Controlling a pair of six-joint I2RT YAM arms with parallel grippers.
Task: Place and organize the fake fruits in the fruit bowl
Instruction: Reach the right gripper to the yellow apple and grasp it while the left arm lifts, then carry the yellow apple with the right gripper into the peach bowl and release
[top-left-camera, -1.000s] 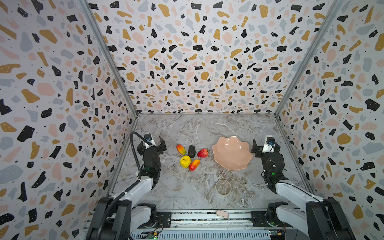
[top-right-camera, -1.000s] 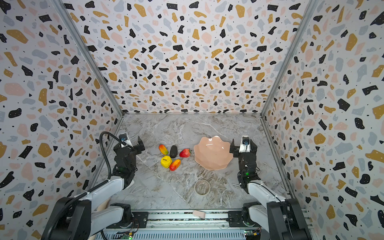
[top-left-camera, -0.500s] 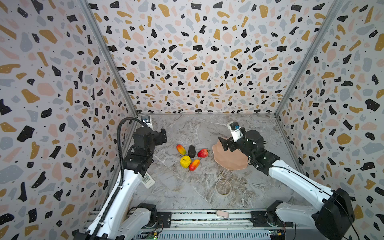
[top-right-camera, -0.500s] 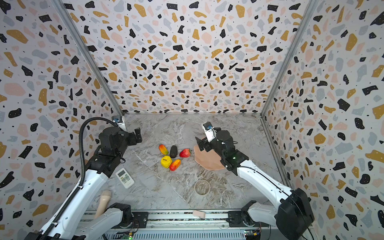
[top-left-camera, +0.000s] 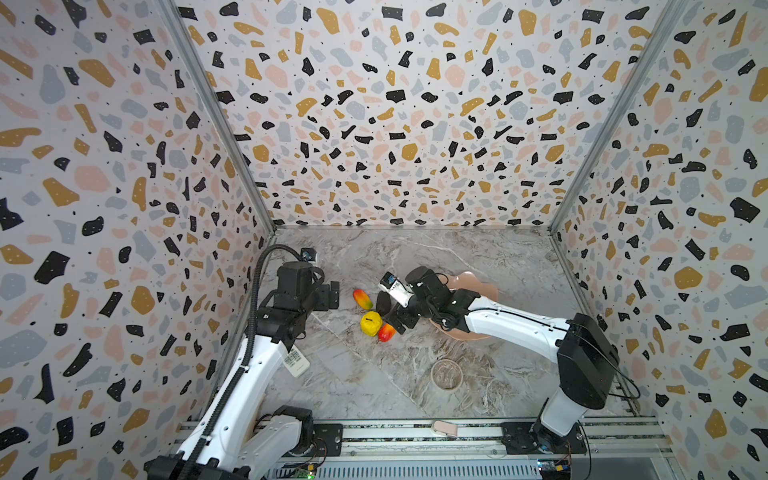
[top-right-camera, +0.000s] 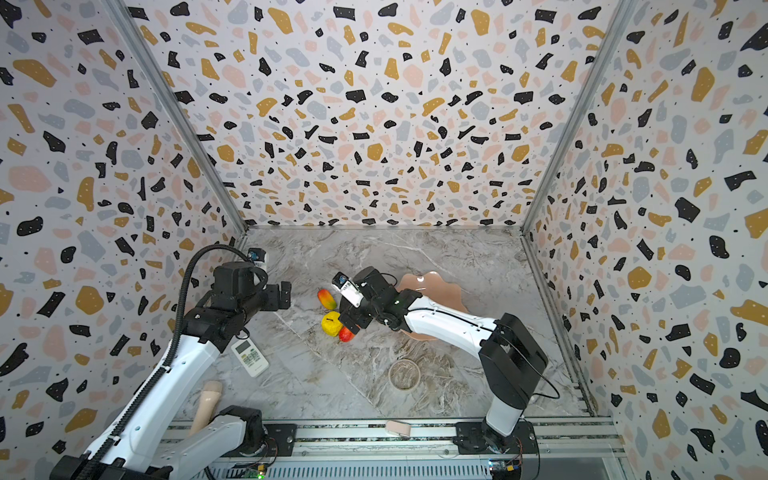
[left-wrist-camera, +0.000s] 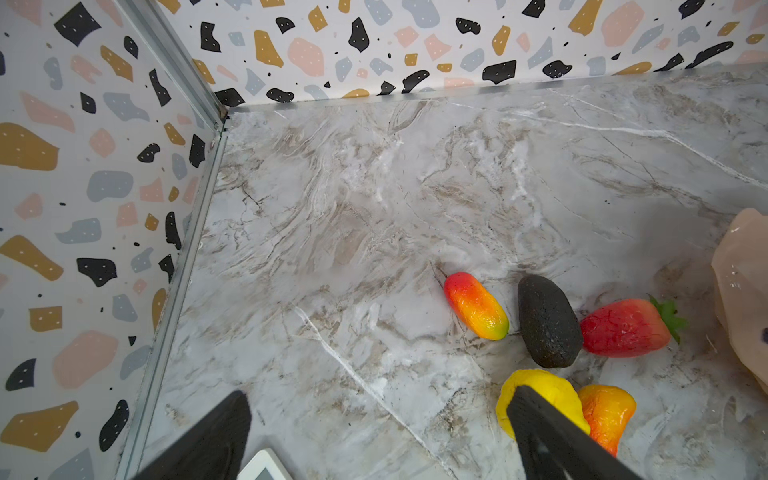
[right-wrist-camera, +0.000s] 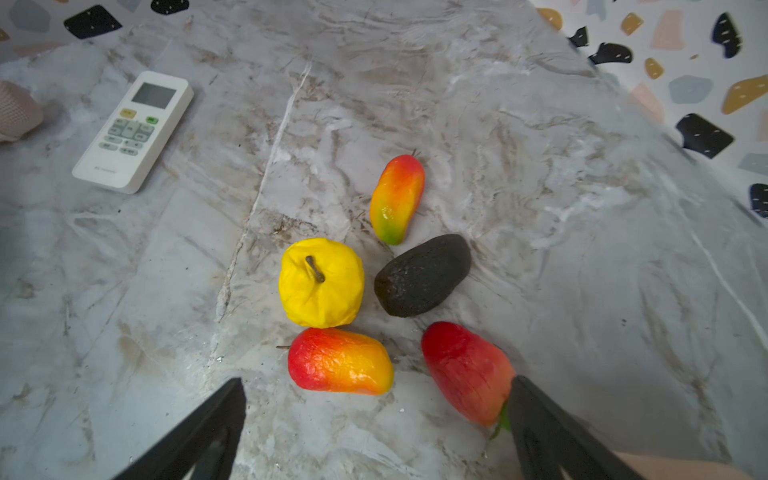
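Hovering over the fruits (top-left-camera: 371, 323) near bench (top-left-camera: 457, 249) centre, right gripper (right-wrist-camera: 377, 380) has jaws wide apart, gripping nothing; one finger (right-wrist-camera: 540, 415) sits just beside the strawberry's (right-wrist-camera: 465, 370) leaf end, contact unclear. All five lie on the bench in a tight cluster: strawberry nearest the bowl (top-left-camera: 482, 286), then avocado (right-wrist-camera: 422, 276), apple (right-wrist-camera: 320, 282) against one mango (right-wrist-camera: 340, 361), second mango (right-wrist-camera: 397, 199) on the back-edge side; bowl sits just toward the right edge from them, partly under the right arm (top-left-camera: 511, 324). Nearer the left edge, left gripper (left-wrist-camera: 380, 390) hangs with jaws also apart, empty; remote (right-wrist-camera: 133, 129) lies by the left edge, toward the front.
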